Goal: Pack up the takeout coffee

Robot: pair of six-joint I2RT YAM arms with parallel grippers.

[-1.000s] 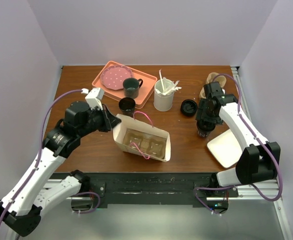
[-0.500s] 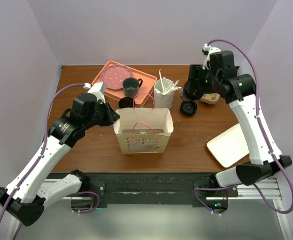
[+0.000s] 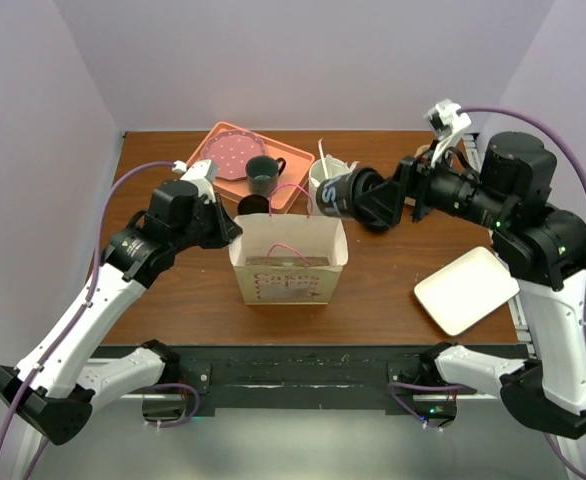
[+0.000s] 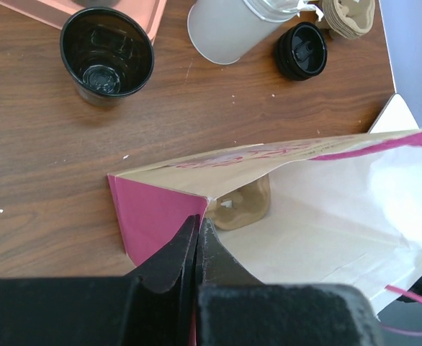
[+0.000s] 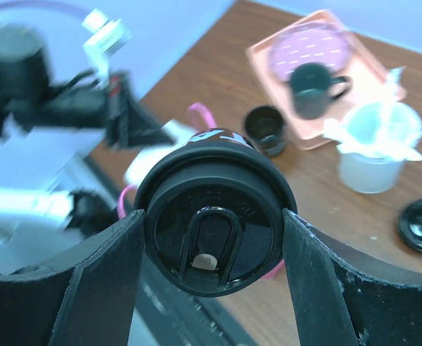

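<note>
The takeout coffee (image 3: 335,193), a black cup with white lettering and a black lid (image 5: 214,216), is held in the air on its side by my right gripper (image 3: 365,200), which is shut on it. In the top view it is just past the back right corner of the paper bag (image 3: 288,265). The bag stands upright and open, with a cardboard carrier (image 4: 243,205) inside. My left gripper (image 4: 196,231) is shut on the bag's left top edge (image 3: 231,232). In the right wrist view my fingers (image 5: 103,274) flank the lid.
A pink tray (image 3: 291,172) at the back holds a pink plate and a dark mug (image 3: 263,175). A plain black cup (image 4: 107,58), a white container of stirrers (image 4: 225,32), a loose black lid (image 4: 301,50) and cardboard sleeves (image 4: 348,14) stand behind the bag. A white tray (image 3: 468,290) lies at right.
The right gripper lifted the coffee from the right of the table, then swung it left, tipped on its side, up to the bag. The left gripper stood the bag upright.
</note>
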